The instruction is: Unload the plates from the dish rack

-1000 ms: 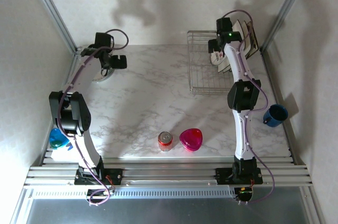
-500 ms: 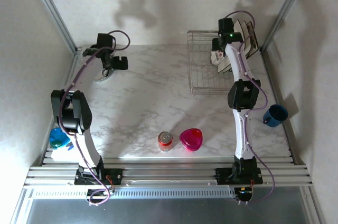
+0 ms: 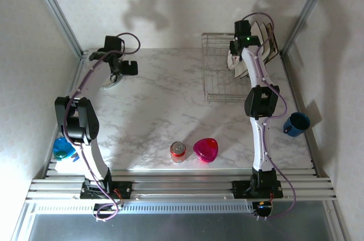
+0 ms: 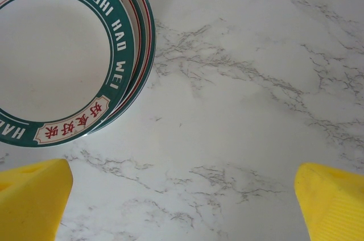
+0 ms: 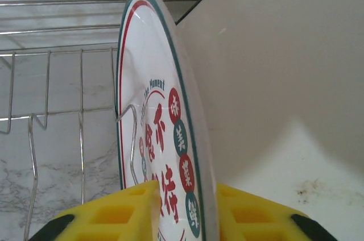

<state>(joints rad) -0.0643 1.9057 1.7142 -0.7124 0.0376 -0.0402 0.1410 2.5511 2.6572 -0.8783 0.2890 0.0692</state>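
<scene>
Your worktop [image 3: 165,104] carries the dish rack [image 3: 219,76] at far right. In it, your right claw [image 5: 185,210] clamps an upright plate [image 5: 165,138]. Far left, stacked plates [image 4: 57,53] lie flat beside your spread, empty left claw [image 4: 182,198].

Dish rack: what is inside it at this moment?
A round plate stands on edge in the dish rack, the right gripper jaws pinching its lower rim. A cream plate stands close beside it. More cream plates show beside the right arm in the top view.
</scene>
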